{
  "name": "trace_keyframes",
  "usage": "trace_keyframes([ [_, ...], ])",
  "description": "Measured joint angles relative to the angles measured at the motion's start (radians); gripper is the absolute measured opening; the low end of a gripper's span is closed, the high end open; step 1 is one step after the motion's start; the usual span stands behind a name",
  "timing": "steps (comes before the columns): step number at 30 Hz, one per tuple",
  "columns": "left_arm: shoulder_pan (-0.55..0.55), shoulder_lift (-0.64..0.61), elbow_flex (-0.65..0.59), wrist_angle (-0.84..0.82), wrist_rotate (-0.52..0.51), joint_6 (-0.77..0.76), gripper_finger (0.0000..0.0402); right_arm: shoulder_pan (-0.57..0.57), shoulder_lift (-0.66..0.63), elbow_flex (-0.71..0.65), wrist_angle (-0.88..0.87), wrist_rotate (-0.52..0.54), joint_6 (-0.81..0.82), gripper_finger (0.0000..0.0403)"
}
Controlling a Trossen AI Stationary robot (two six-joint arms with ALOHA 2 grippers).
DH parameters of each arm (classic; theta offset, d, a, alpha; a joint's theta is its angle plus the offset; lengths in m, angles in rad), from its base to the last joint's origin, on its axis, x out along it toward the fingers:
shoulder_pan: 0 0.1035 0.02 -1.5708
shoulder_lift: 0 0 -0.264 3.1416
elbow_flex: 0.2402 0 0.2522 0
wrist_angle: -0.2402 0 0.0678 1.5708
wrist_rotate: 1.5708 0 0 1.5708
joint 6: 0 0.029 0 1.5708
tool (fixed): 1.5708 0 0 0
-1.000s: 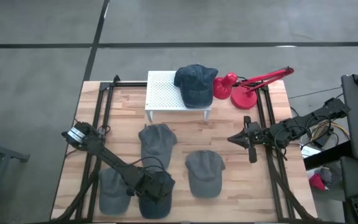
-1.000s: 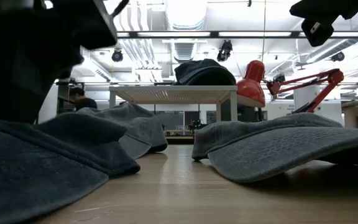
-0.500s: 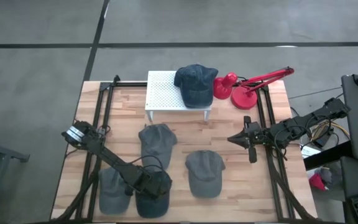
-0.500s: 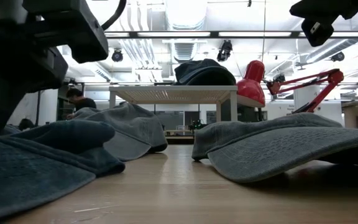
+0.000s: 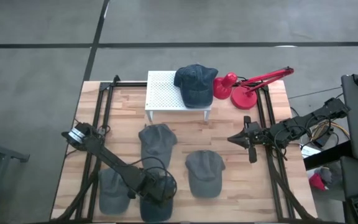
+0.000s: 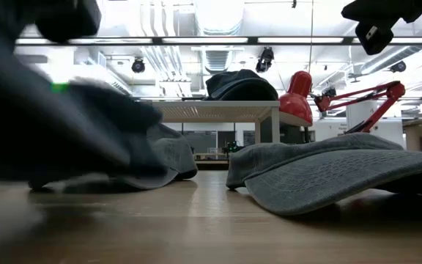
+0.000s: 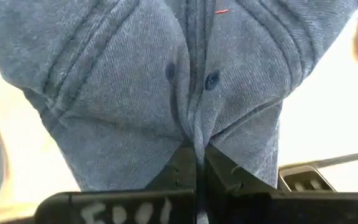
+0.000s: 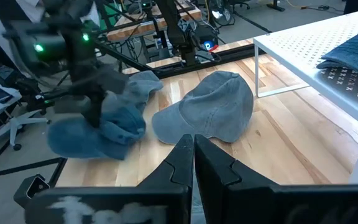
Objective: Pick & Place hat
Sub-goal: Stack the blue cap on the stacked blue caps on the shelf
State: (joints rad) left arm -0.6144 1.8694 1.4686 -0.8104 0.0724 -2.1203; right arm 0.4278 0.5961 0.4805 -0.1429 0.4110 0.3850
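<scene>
My left gripper (image 5: 158,190) is near the table's near edge, shut on a blue denim hat (image 5: 153,209). The hat also shows in the left wrist view (image 7: 166,81) and in the right wrist view (image 8: 101,134), where it hangs below the gripper. Another dark blue hat (image 5: 196,84) lies on the white perforated stand (image 5: 163,93). Three grey hats lie on the table: one in the middle (image 5: 157,143), one to its right (image 5: 204,173), one at the near left (image 5: 110,190). My right gripper (image 5: 232,138) is shut and empty, raised over the table's right side. My left gripper pinches a raised fold of the hat's crown (image 7: 194,140) between its two fingers (image 7: 180,169), close to two eyelets. The fingers come from above, pointing down. The hat hangs below them, slack and crumpled. In the low view its underside (image 6: 72,172) shows just above the tabletop.
A red desk lamp (image 5: 244,87) stands at the far right, beside the stand. Black arm frames run along both table sides (image 5: 95,124). Bare wood (image 5: 229,124) shows between the stand and the grey hats.
My left gripper has gone up with the blue hat. The hat lay flat on the table a second ago and now hangs bunched below the fingers, just off the wood. My right arm has kept still.
</scene>
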Motion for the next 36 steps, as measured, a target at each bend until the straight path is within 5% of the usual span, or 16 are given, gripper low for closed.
trace_keyframes([
  [9,-0.003,-0.002,0.295,-0.313,-0.004,0.043,0.0001,0.000,0.000,0.000,-0.001,0.000,-0.004,0.0013],
  [21,0.031,-0.004,0.587,-0.625,-0.276,0.124,0.0001,0.000,0.001,0.000,-0.002,0.000,0.000,0.0013],
  [27,0.133,-0.004,0.688,-0.638,-0.406,0.341,0.0000,0.000,0.001,0.000,-0.002,0.000,0.000,0.0013],
  [36,0.360,-0.005,0.761,-0.516,-0.470,0.789,0.0000,0.000,0.001,0.000,-0.002,0.000,0.000,0.0013],
])
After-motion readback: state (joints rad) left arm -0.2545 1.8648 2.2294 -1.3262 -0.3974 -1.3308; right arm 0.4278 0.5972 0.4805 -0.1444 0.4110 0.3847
